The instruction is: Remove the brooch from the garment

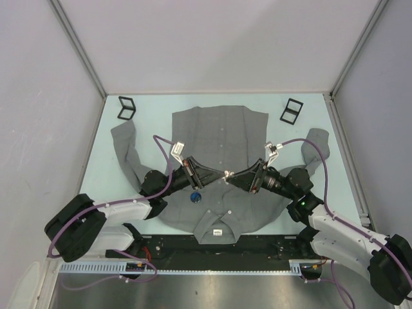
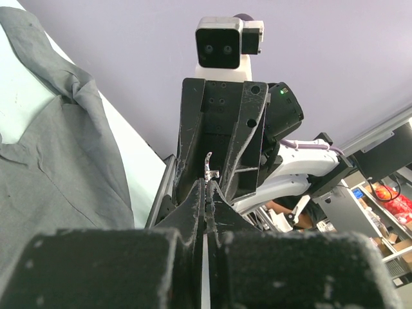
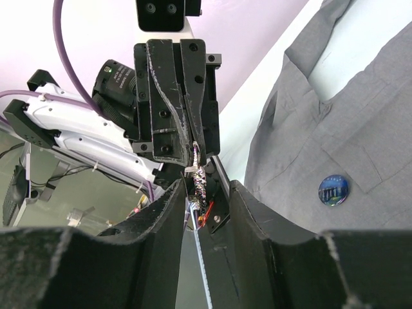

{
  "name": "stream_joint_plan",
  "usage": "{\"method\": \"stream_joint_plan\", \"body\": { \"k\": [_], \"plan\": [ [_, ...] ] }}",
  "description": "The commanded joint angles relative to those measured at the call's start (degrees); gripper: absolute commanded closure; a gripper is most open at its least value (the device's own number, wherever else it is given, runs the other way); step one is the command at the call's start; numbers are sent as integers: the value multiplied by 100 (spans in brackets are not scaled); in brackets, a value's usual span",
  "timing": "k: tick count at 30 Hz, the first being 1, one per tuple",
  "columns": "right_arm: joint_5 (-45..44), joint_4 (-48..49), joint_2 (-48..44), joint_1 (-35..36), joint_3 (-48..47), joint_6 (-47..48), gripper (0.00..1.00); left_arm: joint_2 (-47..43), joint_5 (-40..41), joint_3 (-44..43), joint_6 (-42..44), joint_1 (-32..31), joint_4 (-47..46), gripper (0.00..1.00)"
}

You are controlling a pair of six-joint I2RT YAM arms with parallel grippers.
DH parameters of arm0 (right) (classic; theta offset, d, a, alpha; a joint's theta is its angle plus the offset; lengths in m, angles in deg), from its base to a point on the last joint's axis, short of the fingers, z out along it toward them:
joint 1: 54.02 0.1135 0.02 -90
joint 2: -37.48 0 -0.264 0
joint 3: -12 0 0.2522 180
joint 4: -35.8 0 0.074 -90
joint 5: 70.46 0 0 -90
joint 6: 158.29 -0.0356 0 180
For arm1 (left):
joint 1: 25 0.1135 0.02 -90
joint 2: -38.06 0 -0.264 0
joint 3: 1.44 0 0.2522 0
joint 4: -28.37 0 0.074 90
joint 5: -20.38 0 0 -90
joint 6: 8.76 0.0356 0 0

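Left gripper [image 2: 207,196] clenches a small silver brooch [image 3: 196,172] clear above the grey button-up shirt [image 1: 219,135]. Right gripper [image 3: 205,193] gapes around it, so removal looks done.

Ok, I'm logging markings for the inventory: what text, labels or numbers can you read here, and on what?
White neck label on the shirt: too small to read.
Round blue badge on the shirt: blurred design, no readable words.
No other text is legible.
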Motion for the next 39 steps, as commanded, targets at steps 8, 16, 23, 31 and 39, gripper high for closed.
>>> {"method": "stream_joint_plan", "body": {
  "k": [8,16,23,31,39],
  "plan": [
    [-95,101,25,1,-242,69,67,-14,-67,-112,51,-71,-370,99],
    [-552,-339,-81,19,-242,-36,78,-408,126,-226,577,-237,323,100],
    [-877,-524,-239,106,-216,-142,84,-892,601,-253,1035,-404,1010,100],
    [-1010,-532,-327,159,-180,-177,84,-1007,689,-262,1115,-457,1168,100],
    [-931,-1279,-933,177,-172,112,46,-1315,909,-323,1316,-457,1809,100]
  ]
}}
